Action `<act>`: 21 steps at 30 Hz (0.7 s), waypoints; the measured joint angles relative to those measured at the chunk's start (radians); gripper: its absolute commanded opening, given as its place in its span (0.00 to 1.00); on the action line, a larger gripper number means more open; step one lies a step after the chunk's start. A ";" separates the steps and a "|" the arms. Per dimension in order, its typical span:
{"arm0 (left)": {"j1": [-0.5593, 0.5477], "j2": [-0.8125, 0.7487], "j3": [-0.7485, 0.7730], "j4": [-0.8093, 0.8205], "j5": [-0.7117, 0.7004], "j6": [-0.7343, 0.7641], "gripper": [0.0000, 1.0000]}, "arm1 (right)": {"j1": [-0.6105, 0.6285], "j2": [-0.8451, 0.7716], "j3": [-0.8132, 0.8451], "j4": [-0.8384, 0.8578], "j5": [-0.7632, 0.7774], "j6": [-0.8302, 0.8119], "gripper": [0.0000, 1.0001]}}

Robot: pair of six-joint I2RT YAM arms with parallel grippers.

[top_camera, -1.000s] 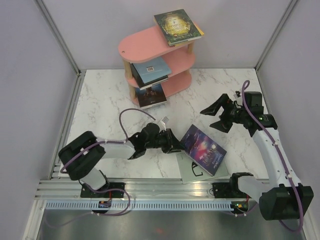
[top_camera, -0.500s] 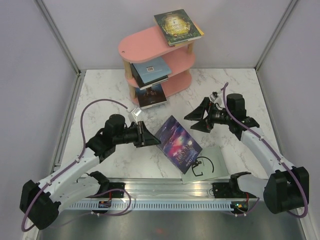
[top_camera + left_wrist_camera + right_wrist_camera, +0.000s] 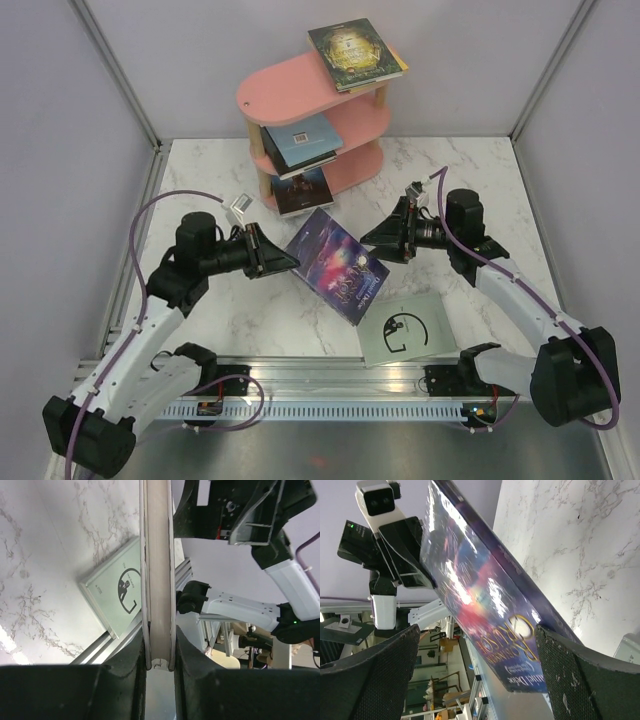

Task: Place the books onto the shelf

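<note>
Well, the left gripper [image 3: 288,263] pinches the purple book [image 3: 337,265] by one edge, the right gripper [image 3: 376,240] gaping empty alongside; so thin a hold might slip.

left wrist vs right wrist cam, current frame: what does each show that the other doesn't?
Left wrist only: the galaxy book edge-on, pages showing; the pale grey book with its black emblem, flat on the marble table.
Right wrist only: the galaxy book's purple cover and title lettering.
Both: that book tilted up off the table, pinched by the left end effector, with the right end effector open at its other end.
</note>
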 measured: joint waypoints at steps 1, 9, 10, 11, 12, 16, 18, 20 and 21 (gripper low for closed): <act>0.021 0.000 0.008 0.000 0.017 0.000 0.02 | 0.000 0.002 -0.002 0.001 -0.002 -0.002 0.98; 0.140 0.000 0.050 -0.014 0.107 0.008 0.02 | 0.001 0.001 -0.004 -0.008 0.006 -0.022 0.98; 0.147 0.000 0.052 -0.017 0.114 0.008 0.02 | 0.001 0.001 -0.004 -0.014 0.014 -0.029 0.98; 0.155 0.000 0.053 -0.018 0.123 0.008 0.02 | 0.001 0.002 -0.004 -0.020 0.021 -0.034 0.98; 0.159 0.000 0.055 -0.018 0.129 0.008 0.02 | 0.001 0.002 -0.004 -0.024 0.026 -0.037 0.98; 0.170 0.000 0.060 -0.026 0.150 0.008 0.02 | 0.001 0.008 -0.001 -0.045 0.055 -0.056 0.98; 0.171 -0.002 0.066 -0.039 0.151 0.008 0.02 | 0.001 0.021 0.011 -0.081 0.074 -0.075 0.98; 0.174 -0.010 0.070 -0.055 0.152 0.008 0.02 | 0.001 0.035 0.027 -0.113 0.095 -0.099 0.98; 0.174 -0.017 0.071 -0.056 0.159 0.007 0.02 | 0.001 0.044 0.035 -0.132 0.107 -0.115 0.98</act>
